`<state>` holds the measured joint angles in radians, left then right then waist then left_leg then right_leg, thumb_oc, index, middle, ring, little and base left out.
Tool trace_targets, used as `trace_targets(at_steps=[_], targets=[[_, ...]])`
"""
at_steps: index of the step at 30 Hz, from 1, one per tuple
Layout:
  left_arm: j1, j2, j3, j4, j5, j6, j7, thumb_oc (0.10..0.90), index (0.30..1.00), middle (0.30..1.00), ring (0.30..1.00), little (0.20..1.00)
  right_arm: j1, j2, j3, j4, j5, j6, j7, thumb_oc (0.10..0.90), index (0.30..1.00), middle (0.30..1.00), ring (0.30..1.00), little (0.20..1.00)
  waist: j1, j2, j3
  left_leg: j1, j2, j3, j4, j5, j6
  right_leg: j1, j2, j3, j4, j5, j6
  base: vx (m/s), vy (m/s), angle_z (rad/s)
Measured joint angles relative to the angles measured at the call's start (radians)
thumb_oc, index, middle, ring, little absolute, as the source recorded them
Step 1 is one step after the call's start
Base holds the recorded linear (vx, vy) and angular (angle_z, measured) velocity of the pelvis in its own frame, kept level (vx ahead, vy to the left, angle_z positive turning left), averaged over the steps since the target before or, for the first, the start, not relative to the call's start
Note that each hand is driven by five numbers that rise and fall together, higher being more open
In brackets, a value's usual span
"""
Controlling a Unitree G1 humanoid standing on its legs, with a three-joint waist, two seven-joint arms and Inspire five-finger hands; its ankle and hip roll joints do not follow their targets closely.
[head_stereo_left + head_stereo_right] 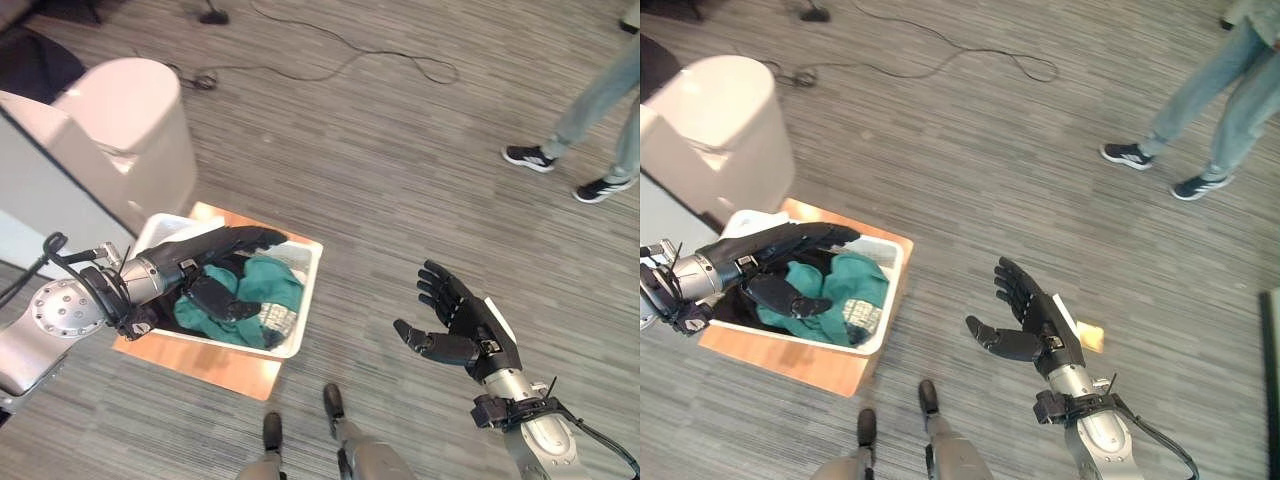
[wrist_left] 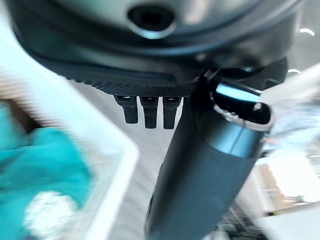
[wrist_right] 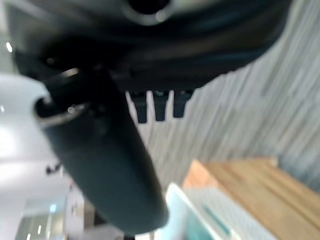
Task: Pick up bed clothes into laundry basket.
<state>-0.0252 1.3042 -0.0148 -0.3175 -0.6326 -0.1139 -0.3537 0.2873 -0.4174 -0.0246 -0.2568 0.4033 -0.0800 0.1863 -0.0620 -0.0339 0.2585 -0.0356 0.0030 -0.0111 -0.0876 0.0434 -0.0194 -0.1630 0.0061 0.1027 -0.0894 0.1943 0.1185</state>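
Nearest the camera, the right hand [image 1: 465,328] hangs over bare carpet well to the right of the laundry basket [image 1: 305,290], palm turned up and inward, fingers spread and relaxed, holding nothing. It looks parked out of the way, so that the other arm has the basket to itself

Over the basket the left hand [image 1: 215,250] reaches across the opening from the basket's left side, fingers long and straight along the far rim, thumb pointing down toward the pile. Nothing is pinched in it; its own wrist view shows straight fingers [image 2: 145,111] with the basket's white wall beside them and teal fabric below. My reading is that the hand has let cloth go or is patting it down, since a flat hand above the pile suits a drop or a press and not a lift

Inside the basket lie the clothes [image 1: 262,285]: a teal garment uppermost, with dark cloth beside it toward the left hand, all within the walls. The basket sits on a small wooden stand [image 1: 225,368], probably to keep it steady and at a fixed spot

Left of the basket stands a pale rounded bin [image 1: 135,115]. Far beyond the basket to the right a person's legs [image 1: 590,100] are on the carpet
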Motion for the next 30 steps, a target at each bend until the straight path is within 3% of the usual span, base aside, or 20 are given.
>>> trace_targets(at_steps=[3,4,5,6,8,9,11,13,14,18,19,21,22,23,24,25,26,27,29,30], targets=[[0.182,-0.236,0.225,-0.007,-0.12,-0.019,-0.007,0.8,0.9,0.9,0.9,0.9,-0.019,-0.007,-0.001,-0.001,-0.001,-0.005,0.01,0.8,0.9,0.9,0.9,0.9,-0.004,0.015,-0.003,0.013,-0.005,-0.035,0.0,-0.001,-0.002,0.031,-0.007,-0.031,0.0,-0.025,-0.037,0.04,-0.008,0.31],[0.194,-0.305,0.245,0.001,-0.136,-0.018,-0.007,0.8,0.9,0.9,0.9,0.9,-0.02,-0.007,-0.006,-0.001,-0.001,-0.005,0.01,0.8,0.9,0.9,0.9,0.9,0.001,0.018,-0.005,0.019,-0.004,-0.049,0.0,0.0,-0.004,0.042,-0.008,-0.046,0.001,-0.026,-0.037,0.03,-0.035,0.55],[0.201,-0.479,0.285,0.025,-0.177,-0.017,-0.014,0.8,0.9,0.9,0.9,0.9,-0.018,-0.01,-0.014,-0.001,-0.009,-0.005,0.012,0.8,0.9,0.9,0.9,0.9,0.008,0.03,-0.01,0.017,-0.003,-0.074,0.001,-0.003,-0.007,0.057,-0.011,-0.071,0.003,-0.043,-0.038,0.05,-0.051,0.78],[0.185,-0.658,0.295,0.057,-0.242,-0.026,-0.001,0.8,0.9,0.9,0.9,0.9,-0.012,-0.011,-0.028,0.0,-0.014,-0.008,0.016,0.8,0.9,0.9,0.9,0.9,0.012,0.039,-0.015,0.021,-0.006,-0.114,0.001,-0.003,-0.008,0.078,-0.015,-0.09,0.004,-0.059,-0.046,0.06,-0.056,0.84],[0.158,-0.852,0.269,0.133,-0.31,-0.027,0.003,0.8,0.9,0.9,0.9,0.9,-0.006,-0.003,-0.051,0.002,-0.045,-0.008,0.017,0.8,0.9,0.9,0.9,0.9,0.045,0.054,-0.017,0.013,-0.008,-0.202,0.013,-0.002,-0.013,0.095,-0.008,-0.122,0.037,-0.091,-0.05,0.02,-0.058,1.43],[0.157,-0.918,0.218,0.188,-0.332,-0.029,0.024,0.8,0.9,0.9,0.9,0.9,-0.003,0.003,-0.065,0.004,-0.061,-0.011,0.017,0.8,0.9,0.9,0.9,0.9,0.023,0.07,-0.023,-0.004,-0.015,-0.306,0.019,0.002,-0.017,0.109,-0.014,-0.093,0.082,-0.138,-0.056,-0.01,-0.086,2.28],[0.172,-0.947,0.155,0.244,-0.337,-0.015,0.037,0.8,0.9,0.9,0.9,0.9,-0.018,0.01,-0.069,0.005,-0.089,-0.014,0.019,0.8,0.9,0.9,0.9,0.9,0.026,0.089,-0.02,-0.014,-0.015,-0.424,0.015,0.021,-0.023,0.091,0.008,0.034,0.2,-0.217,-0.065,-0.04,-0.21,2.18],[0.205,-0.968,0.108,0.301,-0.337,-0.001,0.057,0.8,0.9,0.9,0.9,0.9,-0.026,0.029,-0.07,0.0,-0.118,-0.019,0.028,0.8,0.9,0.9,0.9,0.9,0.018,0.094,-0.031,-0.023,-0.038,-0.565,0.038,0.037,-0.033,0.102,0.019,0.207,0.289,-0.334,-0.023,-0.13,-0.196,2.34],[0.22,-1.002,0.114,0.317,-0.337,-0.002,0.064,0.8,0.9,0.9,0.9,0.9,-0.032,0.042,-0.076,-0.001,-0.119,-0.027,0.028,0.8,0.9,0.9,0.9,0.9,0.024,0.094,-0.031,-0.025,-0.053,-0.647,0.046,0.052,-0.055,0.138,0.032,0.246,0.285,-0.373,-0.05,-0.25,-0.231,2.11],[0.269,-1.117,0.142,0.355,-0.3,-0.025,0.106,0.8,0.9,0.9,0.9,0.9,-0.097,0.031,-0.075,0.021,-0.117,-0.043,0.009,0.8,0.9,0.9,0.9,0.9,0.102,0.133,-0.048,-0.106,-0.083,-0.699,0.117,0.086,-0.093,0.162,0.079,0.13,0.305,-0.383,-0.116,-0.31,-0.286,1.57],[0.266,-1.157,0.135,0.346,-0.281,-0.036,0.121,0.8,0.9,0.9,0.9,0.9,-0.091,0.026,-0.088,0.032,-0.115,-0.043,-0.006,0.8,0.9,0.9,0.9,0.9,0.102,0.126,-0.05,-0.14,-0.106,-0.685,0.175,0.095,-0.11,0.146,0.079,0.116,0.319,-0.386,-0.123,-0.41,-0.232,2.2],[0.295,-1.191,0.136,0.345,-0.263,-0.06,0.133,0.8,0.9,0.9,0.9,0.9,-0.105,-0.006,-0.058,0.052,-0.112,-0.059,-0.027,0.8,0.9,0.9,0.9,0.9,0.152,0.135,-0.055,-0.172,-0.103,-0.652,0.154,0.138,-0.135,0.136,0.153,0.078,0.35,-0.415,-0.159,-0.44,-0.241,2.18],[0.29,-1.192,0.142,0.348,-0.258,-0.061,0.156,0.8,0.9,0.9,0.9,0.9,-0.097,-0.024,-0.06,0.051,-0.114,-0.055,-0.033,0.8,0.9,0.9,0.9,0.9,0.152,0.111,-0.045,-0.2,-0.095,-0.547,0.141,0.142,-0.147,0.129,0.152,0.026,0.339,-0.389,-0.261,-0.33,-0.182,1.83],[0.294,-1.19,0.149,0.354,-0.257,-0.061,0.169,0.8,0.9,0.9,0.9,0.9,-0.098,-0.025,-0.047,0.054,-0.119,-0.048,-0.035,0.8,0.9,0.9,0.9,0.9,0.162,0.096,-0.046,-0.2,-0.077,-0.474,0.156,0.066,-0.064,0.114,0.148,0.001,0.341,-0.387,-0.269,-0.32,-0.133,1.76],[0.306,-1.16,0.175,0.392,-0.238,-0.059,0.197,0.8,0.9,0.9,0.9,0.9,-0.104,-0.002,-0.01,0.055,-0.124,-0.041,-0.039,0.8,0.9,0.9,0.9,0.9,0.24,0.025,-0.039,-0.242,-0.095,-0.298,0.328,-0.008,-0.033,0.11,0.094,-0.09,0.304,-0.359,-0.298,-0.33,-0.092,1.6],[0.306,-1.151,0.203,0.432,-0.226,-0.056,0.219,0.8,0.9,0.9,0.9,0.9,-0.091,0.019,0.013,0.053,-0.125,-0.04,-0.036,0.8,0.9,0.9,0.9,0.9,0.225,-0.028,-0.041,-0.257,-0.106,-0.22,0.45,-0.043,-0.031,0.145,0.052,-0.151,0.243,-0.32,-0.292,-0.3,-0.059,2.46],[0.303,-1.136,0.222,0.453,-0.206,-0.051,0.244,0.8,0.9,0.9,0.9,0.9,-0.066,0.057,0.014,0.047,-0.118,-0.041,-0.04,0.8,0.9,0.9,0.9,0.9,0.194,-0.083,-0.041,-0.23,-0.099,-0.117,0.493,-0.07,-0.059,0.197,0.003,-0.273,0.171,-0.307,-0.286,-0.3,-0.027,2.92],[0.303,-1.141,0.226,0.456,-0.189,-0.049,0.256,0.8,0.9,0.9,0.9,0.9,-0.054,0.068,0.012,0.046,-0.112,-0.043,-0.043,0.8,0.9,0.9,0.9,0.9,0.178,-0.079,-0.046,-0.215,-0.082,-0.088,0.514,-0.076,-0.061,0.212,0.0,-0.325,0.157,-0.288,-0.275,-0.23,0.027,2.92],[0.323,-1.142,0.232,0.422,-0.155,-0.051,0.26,0.8,0.9,0.9,0.9,0.9,-0.054,0.06,0.007,0.052,-0.102,-0.045,-0.048,0.8,0.9,0.9,0.9,0.9,0.176,-0.046,-0.075,-0.145,0.036,-0.014,0.509,-0.115,-0.085,0.204,0.001,-0.43,0.16,-0.314,-0.252,-0.12,0.129,2.51],[0.312,-1.147,0.229,0.419,-0.138,-0.05,0.26,0.8,0.9,0.9,0.9,0.9,-0.044,0.058,0.003,0.056,-0.096,-0.045,-0.054,0.8,0.9,0.9,0.9,0.9,0.151,-0.023,-0.082,-0.125,0.087,0.022,0.488,-0.129,-0.116,0.206,0.001,-0.523,0.147,-0.31,-0.247,-0.04,0.248,2.86]])
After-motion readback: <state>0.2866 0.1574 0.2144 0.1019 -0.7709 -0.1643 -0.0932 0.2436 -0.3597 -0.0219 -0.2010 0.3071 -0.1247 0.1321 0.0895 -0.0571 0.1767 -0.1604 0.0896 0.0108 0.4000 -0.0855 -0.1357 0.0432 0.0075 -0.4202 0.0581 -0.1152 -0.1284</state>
